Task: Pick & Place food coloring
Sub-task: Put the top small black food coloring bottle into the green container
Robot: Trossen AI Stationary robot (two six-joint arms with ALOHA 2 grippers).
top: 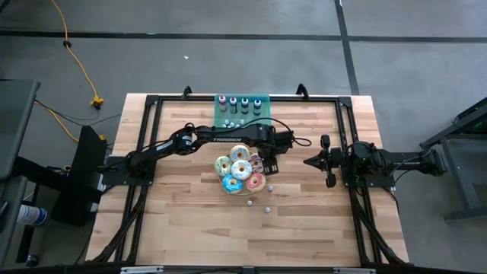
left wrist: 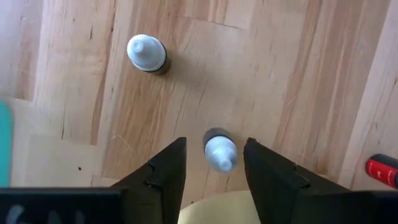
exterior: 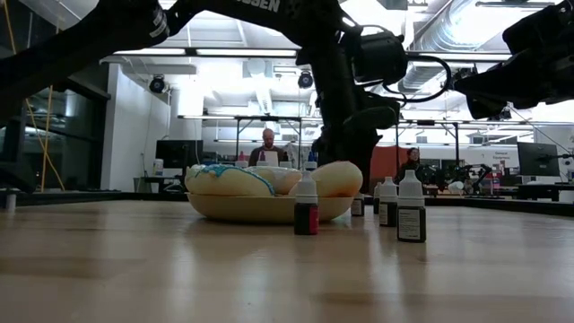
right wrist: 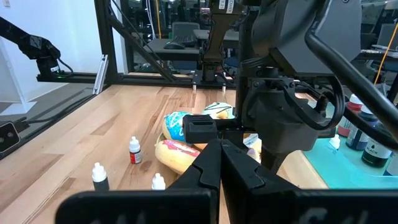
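The left gripper point(left wrist: 214, 168) hangs over the wood table point(top: 304, 221) just beside the pile of donuts point(top: 240, 173). Its jaws stand apart, one on each side of a small white-capped food coloring bottle point(left wrist: 219, 151) that stands between them; no finger visibly touches it. A second dark bottle with a white cap point(left wrist: 147, 53) stands apart from it on the boards, and a red-bodied bottle point(left wrist: 384, 169) is cut off by the edge of the left wrist view.

From above, the left arm hides the bottle between its fingers — only a few loose bottles point(top: 268, 208) show as pale specks on the table in front of the donuts. More bottles stand in the translucent teal tray point(top: 264, 100) at the far edge; their colours are hard to tell beyond dark and purple.

The low view shows bottles point(exterior: 411, 208) upright beside the donut plate point(exterior: 260, 211), with others partly hidden behind it.

The right gripper point(right wrist: 221, 163) waits well to the right of the donuts, its fingers pressed together on nothing.
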